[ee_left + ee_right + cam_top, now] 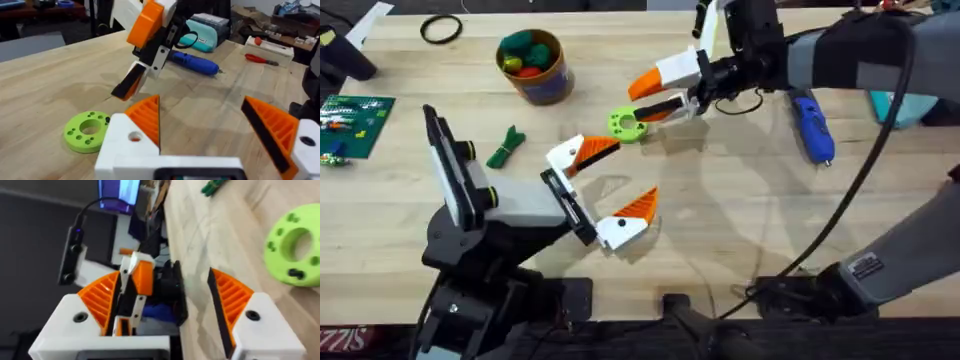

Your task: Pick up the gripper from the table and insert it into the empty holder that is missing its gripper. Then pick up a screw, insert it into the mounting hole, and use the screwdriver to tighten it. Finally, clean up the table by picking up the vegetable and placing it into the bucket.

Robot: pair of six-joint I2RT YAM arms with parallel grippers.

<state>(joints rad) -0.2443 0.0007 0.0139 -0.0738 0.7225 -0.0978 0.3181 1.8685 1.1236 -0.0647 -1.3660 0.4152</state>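
Pale wooden tabletop [740, 200] is carrying the lime-green disc [626, 124], which is lying flat just beside the right gripper [660, 97]; its jaws are spread empty. The left gripper [610, 185], also gaping empty, is waiting farther off.

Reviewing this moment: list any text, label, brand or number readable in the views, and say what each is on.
No text can be read in full.
White label on the right arm: printed lines, too small to read.
Red strip at the table's front edge: partial light letters, cut off, not legible.
Green circuit board: small markings, too small to read.
Lime-green disc, blue screwdriver and bucket: no lettering visible.
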